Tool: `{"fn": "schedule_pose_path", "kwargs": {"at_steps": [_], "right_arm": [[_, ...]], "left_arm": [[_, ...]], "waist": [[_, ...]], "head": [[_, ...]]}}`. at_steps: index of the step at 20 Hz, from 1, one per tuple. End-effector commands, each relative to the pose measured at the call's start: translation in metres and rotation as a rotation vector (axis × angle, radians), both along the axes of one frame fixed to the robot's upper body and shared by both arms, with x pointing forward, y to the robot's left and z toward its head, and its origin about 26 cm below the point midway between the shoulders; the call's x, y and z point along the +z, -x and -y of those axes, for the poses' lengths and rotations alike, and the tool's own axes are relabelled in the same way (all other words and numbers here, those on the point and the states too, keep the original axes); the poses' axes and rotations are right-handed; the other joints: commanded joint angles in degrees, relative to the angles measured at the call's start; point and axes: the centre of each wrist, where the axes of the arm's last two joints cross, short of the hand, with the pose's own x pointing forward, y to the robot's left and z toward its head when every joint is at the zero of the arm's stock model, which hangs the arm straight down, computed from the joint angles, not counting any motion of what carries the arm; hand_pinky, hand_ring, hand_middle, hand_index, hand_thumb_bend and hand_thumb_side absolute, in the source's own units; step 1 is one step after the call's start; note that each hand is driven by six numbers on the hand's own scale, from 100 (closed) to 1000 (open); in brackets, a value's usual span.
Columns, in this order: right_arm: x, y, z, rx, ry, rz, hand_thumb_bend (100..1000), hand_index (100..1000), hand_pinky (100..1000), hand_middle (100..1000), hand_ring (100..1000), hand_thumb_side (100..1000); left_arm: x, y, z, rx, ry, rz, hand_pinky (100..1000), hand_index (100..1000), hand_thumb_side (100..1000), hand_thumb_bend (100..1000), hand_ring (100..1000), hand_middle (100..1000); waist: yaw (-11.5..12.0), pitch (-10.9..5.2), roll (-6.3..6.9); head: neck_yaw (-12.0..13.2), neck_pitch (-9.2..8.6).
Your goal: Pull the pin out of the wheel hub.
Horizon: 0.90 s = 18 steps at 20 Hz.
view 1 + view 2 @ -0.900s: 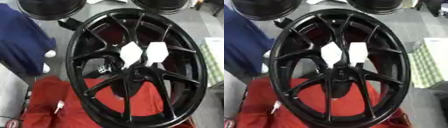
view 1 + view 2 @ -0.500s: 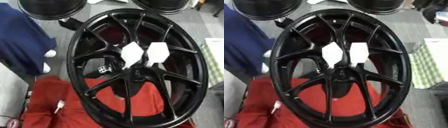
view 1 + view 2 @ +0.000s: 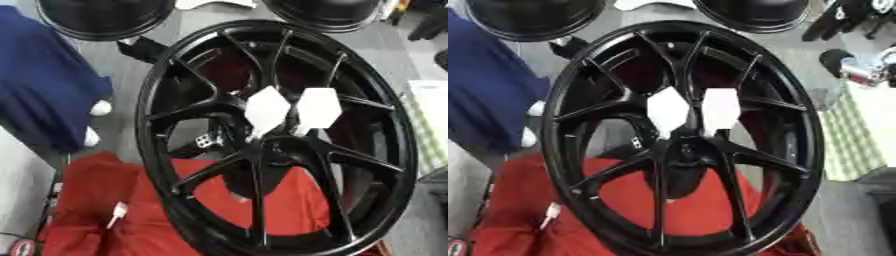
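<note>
**Left eye view.** The black wheel hub (image 3: pixel 271 140) lies tilted over a red cloth (image 3: pixel 96 200). Two white, flat-sided pieces (image 3: pixel 266 111) sit side by side at its centre, where the spokes meet. I take these for the heads of the pin, and they are in the same place as in the earlier pictures, so the pin is not out yet. A small white thing (image 3: pixel 117 210) lies on the cloth at lower left, apart from the wheel. A blue cloth (image 3: pixel 44 85) lies at the left. No robot hand is clear here; there is only a dark blur at the right edge.

**Right eye view.** Here the change shows. A black and silver shape has come in at the upper right, beside the rim, where nothing stood a moment ago. I take it for the right robot hand (image 3: pixel 857 67), apparently approaching, well apart from the white pieces. Whether it is open or closed I cannot tell. The left robot hand shows in neither view.
</note>
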Motion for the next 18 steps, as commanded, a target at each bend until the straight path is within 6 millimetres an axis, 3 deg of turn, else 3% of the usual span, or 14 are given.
{"fn": "schedule_pose_path", "kwargs": {"at_steps": [1,6,18], "right_arm": [[0.005,0.003,-0.001,-0.015,0.018,0.032,100,870,866,830,857,735],[-0.002,0.001,-0.003,-0.006,0.011,0.027,100,871,866,833,858,707],[-0.028,-0.004,-0.004,0.009,-0.121,0.023,100,890,833,844,851,543]], "left_arm": [[0.008,0.002,0.001,-0.017,-0.014,0.024,797,828,578,199,770,705],[0.008,0.001,0.002,-0.022,-0.014,0.025,797,828,579,199,771,705],[0.009,0.000,0.005,-0.037,-0.017,0.022,798,828,586,194,771,705]], "waist": [[0.14,-1.19,0.01],[0.34,-1.04,-0.24],[1.06,-0.34,-0.66]], "head": [[-0.17,-0.91],[-0.23,-0.97],[-0.06,-1.31]]}}
